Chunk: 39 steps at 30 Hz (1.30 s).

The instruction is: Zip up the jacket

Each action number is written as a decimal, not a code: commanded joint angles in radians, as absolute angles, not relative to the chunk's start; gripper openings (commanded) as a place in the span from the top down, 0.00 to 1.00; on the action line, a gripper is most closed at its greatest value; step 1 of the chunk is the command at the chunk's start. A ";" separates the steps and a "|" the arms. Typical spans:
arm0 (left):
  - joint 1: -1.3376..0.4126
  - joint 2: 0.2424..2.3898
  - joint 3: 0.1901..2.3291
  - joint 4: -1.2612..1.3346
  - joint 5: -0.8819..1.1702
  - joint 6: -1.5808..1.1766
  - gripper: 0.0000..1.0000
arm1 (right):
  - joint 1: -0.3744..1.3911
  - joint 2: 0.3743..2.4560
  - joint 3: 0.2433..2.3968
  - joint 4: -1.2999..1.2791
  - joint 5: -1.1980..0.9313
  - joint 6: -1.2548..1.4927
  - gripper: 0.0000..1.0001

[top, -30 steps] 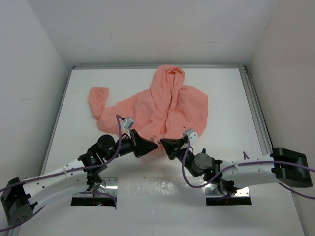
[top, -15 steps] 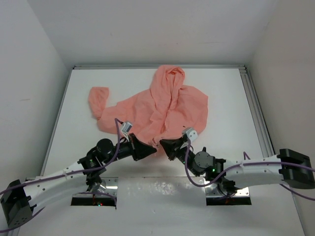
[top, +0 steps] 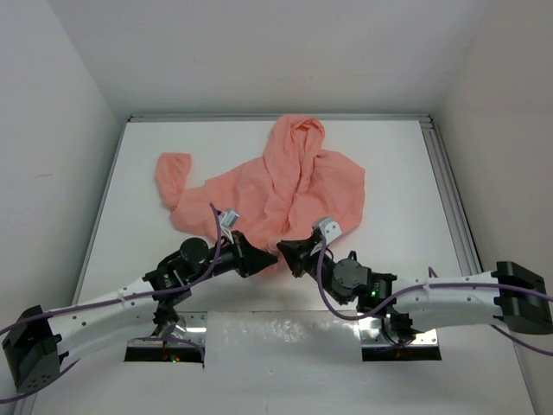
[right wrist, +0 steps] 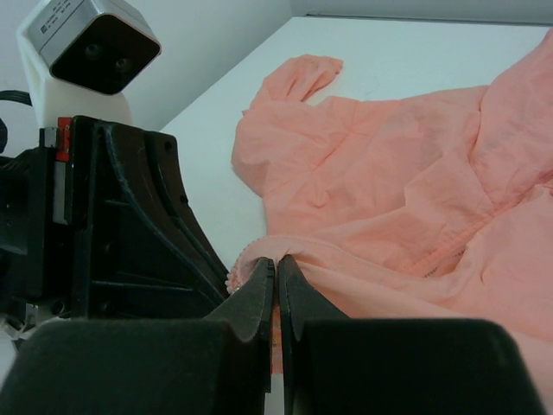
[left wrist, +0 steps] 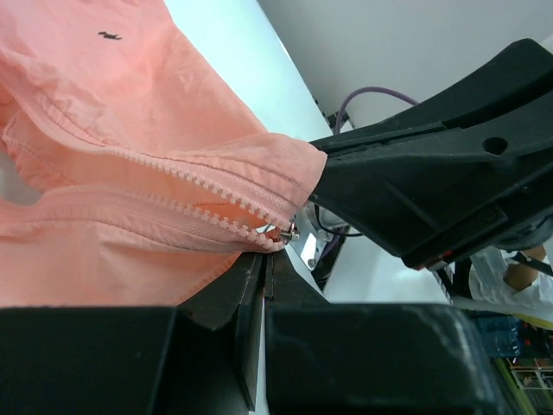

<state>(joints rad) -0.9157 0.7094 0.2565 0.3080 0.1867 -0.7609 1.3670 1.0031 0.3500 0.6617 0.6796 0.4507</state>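
Note:
The salmon-pink jacket (top: 285,186) lies spread on the white table, hood toward the far wall. Both grippers meet at its near hem. My left gripper (top: 273,260) is shut, its tips (left wrist: 267,256) pinching the hem just under the metal zipper slider (left wrist: 289,233), where the two rows of teeth join. My right gripper (top: 280,249) is shut on a fold of the same hem (right wrist: 276,259), tip to tip with the left one. In the left wrist view its black fingers (left wrist: 415,173) hold the fabric edge. A tiny dark mark (left wrist: 109,35) shows on one panel.
One sleeve (top: 173,177) trails to the far left and the hood (top: 298,138) reaches toward the back wall. A metal rail (top: 449,199) runs along the table's right edge. White walls close in on three sides. Bare table (top: 397,173) lies right of the jacket.
The right gripper has edged left and slightly away from the bases. The left one has moved down. Both stay shut at the hem, their tips closer together.

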 commanded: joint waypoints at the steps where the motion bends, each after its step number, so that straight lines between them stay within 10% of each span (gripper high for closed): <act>1: -0.919 0.749 0.304 0.305 0.193 -0.736 1.00 | 1.355 1.009 0.448 0.675 0.647 0.491 1.00; 37: -0.920 0.822 0.157 0.408 0.341 -0.796 1.00 | 1.150 1.075 0.693 -0.092 0.535 0.724 1.00; 39: -0.919 0.801 0.124 0.445 0.328 -0.825 1.00 | 1.150 1.040 0.692 -0.142 0.490 0.727 0.76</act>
